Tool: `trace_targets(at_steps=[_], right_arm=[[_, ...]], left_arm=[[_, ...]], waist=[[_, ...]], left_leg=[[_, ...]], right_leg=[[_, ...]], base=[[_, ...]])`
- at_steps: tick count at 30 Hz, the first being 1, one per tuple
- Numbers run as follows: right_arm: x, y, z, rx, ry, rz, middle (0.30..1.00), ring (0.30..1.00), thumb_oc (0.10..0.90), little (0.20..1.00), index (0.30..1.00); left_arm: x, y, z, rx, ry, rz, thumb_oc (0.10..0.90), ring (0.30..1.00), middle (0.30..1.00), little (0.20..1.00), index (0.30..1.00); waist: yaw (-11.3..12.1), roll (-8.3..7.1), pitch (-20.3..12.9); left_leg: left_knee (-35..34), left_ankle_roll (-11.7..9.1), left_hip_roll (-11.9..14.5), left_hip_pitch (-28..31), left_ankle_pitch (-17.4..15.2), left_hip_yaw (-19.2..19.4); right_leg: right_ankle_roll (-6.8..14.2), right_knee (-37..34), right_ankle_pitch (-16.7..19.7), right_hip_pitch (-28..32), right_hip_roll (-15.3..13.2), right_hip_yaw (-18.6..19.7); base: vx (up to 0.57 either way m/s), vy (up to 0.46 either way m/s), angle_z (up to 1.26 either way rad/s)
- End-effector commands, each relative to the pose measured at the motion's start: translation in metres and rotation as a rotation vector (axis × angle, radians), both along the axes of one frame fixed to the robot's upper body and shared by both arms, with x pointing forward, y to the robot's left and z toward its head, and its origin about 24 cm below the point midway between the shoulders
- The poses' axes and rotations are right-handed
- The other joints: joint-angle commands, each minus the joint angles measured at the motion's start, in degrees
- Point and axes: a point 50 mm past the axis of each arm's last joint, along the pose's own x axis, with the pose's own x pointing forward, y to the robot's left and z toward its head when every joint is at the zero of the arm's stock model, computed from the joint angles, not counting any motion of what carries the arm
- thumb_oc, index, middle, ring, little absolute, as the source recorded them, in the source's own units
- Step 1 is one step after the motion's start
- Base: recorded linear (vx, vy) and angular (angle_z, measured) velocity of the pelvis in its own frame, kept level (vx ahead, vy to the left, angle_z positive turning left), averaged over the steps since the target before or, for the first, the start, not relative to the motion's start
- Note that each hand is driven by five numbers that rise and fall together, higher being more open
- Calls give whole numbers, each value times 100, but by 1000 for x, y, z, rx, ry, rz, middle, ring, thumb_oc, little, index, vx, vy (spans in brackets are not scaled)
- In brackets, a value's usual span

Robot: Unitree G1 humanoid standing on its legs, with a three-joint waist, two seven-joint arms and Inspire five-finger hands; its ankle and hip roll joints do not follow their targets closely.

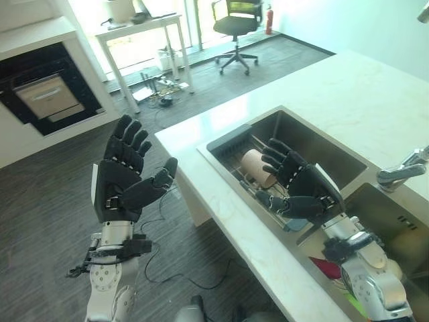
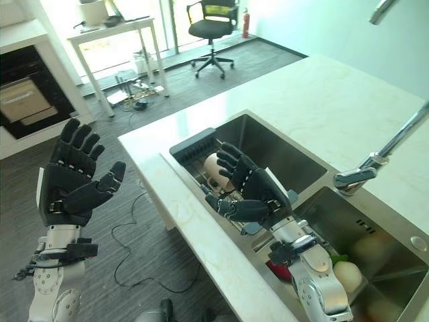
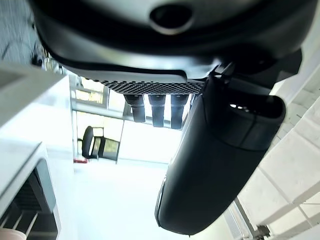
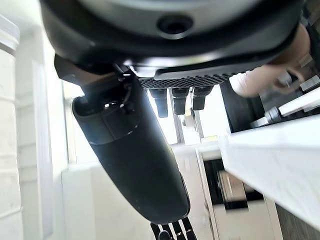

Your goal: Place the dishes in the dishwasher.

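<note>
Surface (image 1: 348, 94): pale, ran from upper right to bottom centre.
Sink (image 1: 315, 144): centre right; held a rack (image 1: 251, 171) and a tan cup (image 1: 257, 168) lying on its side.
Left hand (image 1: 124, 178): centre left, raised, fingers spread, empty.
Right hand (image 1: 301, 191): over sink, fingers spread, just beside cup.
Next: best lowered onto cup, fingers closed round its body.

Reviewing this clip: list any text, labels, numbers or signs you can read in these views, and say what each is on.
No readable text: none on the cup, the sink, the counter, the faucet, the oven or either open hand, left hand or right hand.
</note>
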Motion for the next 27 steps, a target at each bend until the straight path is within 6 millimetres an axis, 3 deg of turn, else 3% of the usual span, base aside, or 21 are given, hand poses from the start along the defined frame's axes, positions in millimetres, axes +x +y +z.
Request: trace_targets(at_steps=[1, 2, 7, 11, 12, 13, 14, 15, 19, 21, 23, 26, 27], right_arm=[[-9, -3, 44, 38, -237, 23, 900, 900, 800, 900, 900], [-9, -3, 46, 35, -240, 12, 900, 900, 800, 900, 900], [-16, -10, 48, 77, -251, -73, 900, 900, 800, 900, 900], [-22, -17, 44, 134, -247, -161, 900, 900, 800, 900, 900], [-20, -15, 40, 152, -239, -161, 900, 900, 800, 900, 900], [-20, -15, 40, 157, -239, -161, 900, 900, 800, 900, 900], [-18, -14, 39, 178, -235, -167, 900, 900, 800, 900, 900], [-15, -13, 40, 199, -231, -165, 900, 900, 800, 900, 900], [-14, -18, 42, 221, -244, -191, 900, 900, 800, 900, 900], [-14, -19, 43, 215, -254, -199, 900, 900, 800, 900, 900], [-16, -24, 44, 196, -267, -239, 900, 900, 800, 900, 900], [-12, -26, 49, 188, -273, -257, 900, 900, 800, 900, 900], [-11, -26, 50, 179, -273, -255, 900, 900, 800, 900, 900]], left_arm=[[-14, 4, 44, 62, -278, -1, 800, 900, 900, 900, 900], [-15, 4, 45, 63, -284, -12, 800, 900, 900, 900, 900], [-4, -1, 55, 100, -299, -74, 800, 900, 900, 900, 900], [-1, -4, 62, 153, -311, -96, 800, 900, 900, 900, 900], [-1, -2, 61, 189, -289, -67, 800, 900, 900, 900, 900], [0, -1, 61, 195, -283, -65, 800, 900, 900, 900, 900], [0, -1, 61, 228, -273, -44, 800, 900, 900, 900, 900], [0, 1, 62, 271, -251, -22, 800, 900, 900, 900, 900], [-3, 5, 64, 317, -239, -10, 800, 900, 900, 900, 900], [-5, 2, 65, 353, -251, -43, 800, 900, 900, 900, 900], [-6, -8, 71, 419, -290, -87, 800, 900, 900, 900, 900], [-1, -15, 78, 450, -326, -116, 800, 900, 900, 900, 900], [2, -18, 79, 477, -322, -129, 800, 900, 900, 900, 900]], waist=[[194, 108, -378], [176, 119, -373], [-89, 159, -377], [-270, 189, -331], [-273, 240, -298], [-261, 248, -283], [-232, 264, -249], [-157, 266, -217], [-28, 164, -191], [3, 91, -193], [-85, 34, -230], [-207, 22, -305], [-234, -2, -308]], left_leg=[[153, -84, -65, 162, 178, -48], [153, -40, -99, 184, -26, -33], [153, 152, -189, 434, -376, 314], [153, 438, -354, 618, -525, 396], [153, 502, -304, 712, -586, 554], [153, 507, -284, 733, -600, 598], [153, 506, -220, 774, -628, 769], [153, 478, -126, 817, -664, 1059], [153, 468, -62, 900, -751, 1703], [153, 470, -103, 960, -809, 1900], [153, 468, -147, 957, -769, 2016], [153, 353, -121, 1073, -613, 2175], [153, 285, -144, 1180, -403, 2221]], right_leg=[[861, 376, -540, -112, -745, -150], [906, 376, -545, -95, -826, -95], [1261, 376, -376, -68, -1248, -98], [1381, 376, 115, -29, -1318, -118], [1416, 376, 355, -1, -1290, -514], [1421, 376, 382, -3, -1285, -570], [1433, 376, 449, -19, -1303, -857], [1433, 376, 430, -43, -1359, -1280], [1276, 376, 70, -153, -1331, -1872], [1167, 376, -182, -197, -1247, -1821], [1095, 376, -257, -255, -1128, -1486], [1034, 376, -263, -277, -1050, -1291], [994, 376, -264, -264, -1054, -1214]], base=[[270, 357, -69], [242, 350, -62], [194, 328, -45], [186, 293, -25], [100, 198, -44], [69, 174, -76], [15, 89, -112], [6, 82, -129], [3, -5, -157], [47, -131, -88], [77, -268, -49], [94, -234, 12], [129, -225, 5]])
